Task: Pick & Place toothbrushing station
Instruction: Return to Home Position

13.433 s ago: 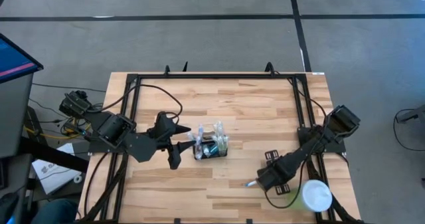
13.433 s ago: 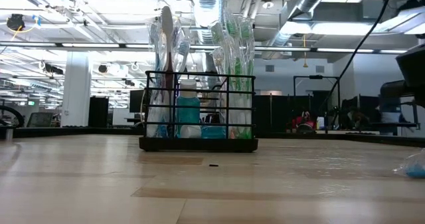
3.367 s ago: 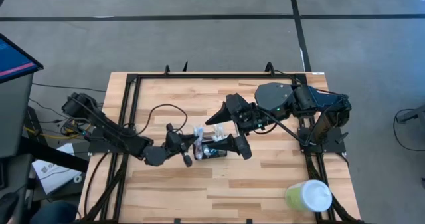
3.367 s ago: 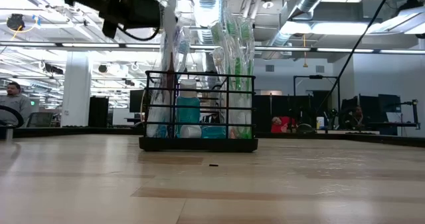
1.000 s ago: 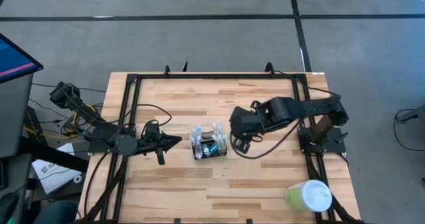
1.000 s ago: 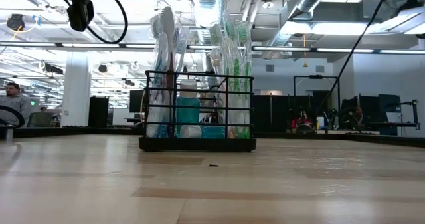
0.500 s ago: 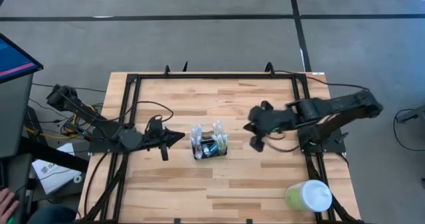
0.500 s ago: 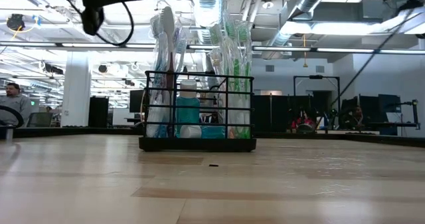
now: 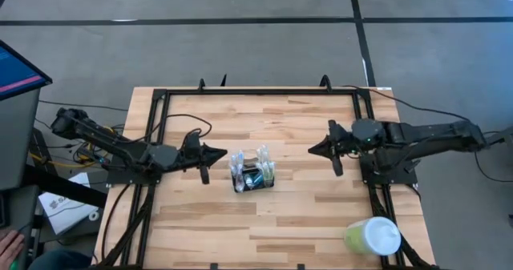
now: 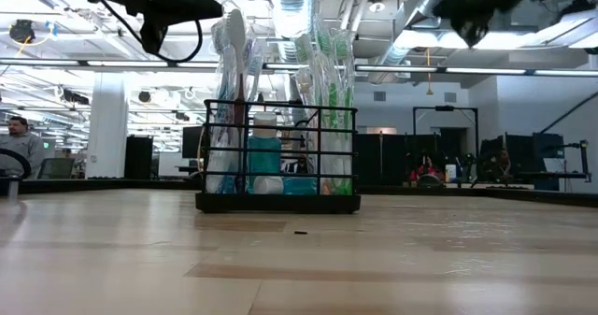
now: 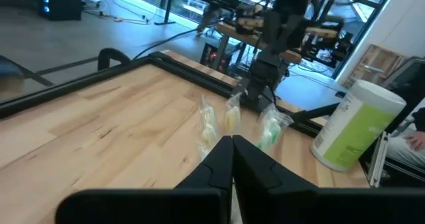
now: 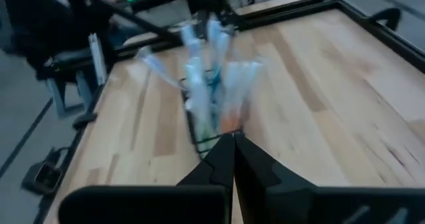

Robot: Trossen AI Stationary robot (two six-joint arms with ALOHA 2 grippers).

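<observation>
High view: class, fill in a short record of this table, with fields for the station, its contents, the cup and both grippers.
station: black wire toothbrushing station, near the middle of the table
contents: wrapped toothbrushes standing upright; a teal bottle
cup: green cup with white lid, upright, at a corner on the right arm's side
left gripper: shut, empty, beside the station, not touching
right gripper: shut, empty, farther off on the other side

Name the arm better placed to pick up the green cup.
Probably right. The cup stands on the right, nearer the right gripper; the left gripper sits beyond the holder.
</observation>
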